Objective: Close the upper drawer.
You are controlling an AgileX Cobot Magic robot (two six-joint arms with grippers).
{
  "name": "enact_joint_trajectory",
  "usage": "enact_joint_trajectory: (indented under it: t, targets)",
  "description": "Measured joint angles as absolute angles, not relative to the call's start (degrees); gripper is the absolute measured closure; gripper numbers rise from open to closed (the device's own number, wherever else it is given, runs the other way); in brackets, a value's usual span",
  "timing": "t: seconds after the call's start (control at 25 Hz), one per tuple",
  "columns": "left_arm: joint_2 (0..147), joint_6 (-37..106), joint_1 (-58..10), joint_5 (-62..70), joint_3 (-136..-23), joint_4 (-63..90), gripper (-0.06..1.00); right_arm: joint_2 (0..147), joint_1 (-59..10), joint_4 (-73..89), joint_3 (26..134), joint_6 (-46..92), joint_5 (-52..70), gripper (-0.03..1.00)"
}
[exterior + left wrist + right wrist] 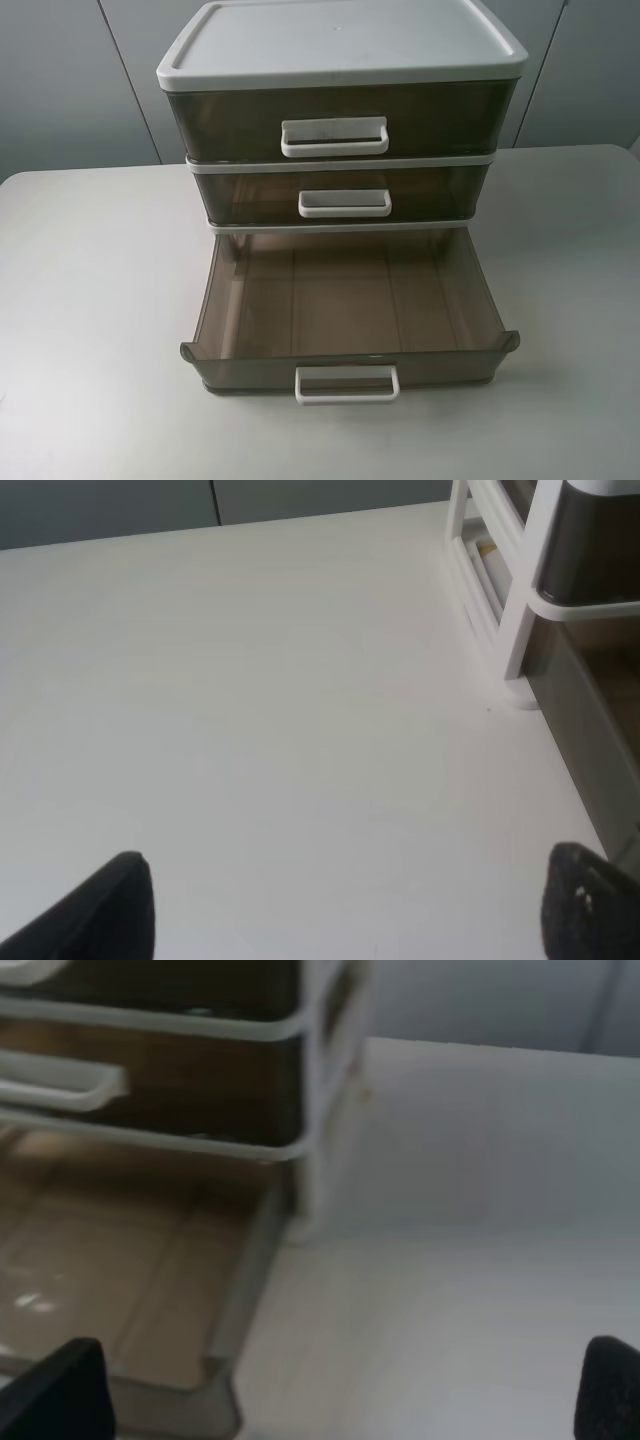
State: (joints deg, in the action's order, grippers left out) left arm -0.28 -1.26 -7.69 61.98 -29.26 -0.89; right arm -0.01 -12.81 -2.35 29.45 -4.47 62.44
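Note:
A white-framed cabinet (340, 40) holds three smoky-brown drawers. The upper drawer (230, 115), with the tallest front and a white loop handle (335, 137), sits pushed in flush with the frame. The middle drawer (250, 192) is also pushed in. The lowest drawer (345, 300) is pulled far out and is empty. Neither gripper shows in the high view. My left gripper (350, 920) is open over bare table beside the cabinet's left side (520, 610). My right gripper (335, 1400) is open near the pulled-out drawer's right front corner (215, 1390).
The cabinet stands at the back middle of a white table (90, 330). The pulled-out lowest drawer's front and handle (347, 385) reach toward the table's front edge. Grey wall panels (70, 80) stand behind.

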Motion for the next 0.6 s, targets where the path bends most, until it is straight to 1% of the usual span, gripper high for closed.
enact_joint_trajectory:
  t: [0.08,0.16,0.6]
  targets:
    - [-0.28,-1.26,-7.69,61.98,-29.26,-0.89,0.20,-0.01,-8.53,-1.92,29.45,-3.84,62.44,0.27]
    - [-0.28,-1.26,-7.69,61.98,-29.26,-0.89,0.20,-0.01,-5.86,-0.91,29.45,-2.65,62.44,0.27]
    - [-0.28,-1.26,-7.69,61.98,-29.26,-0.89,0.20,-0.01,-5.50,-0.47,29.45,-1.92,62.44,0.27]
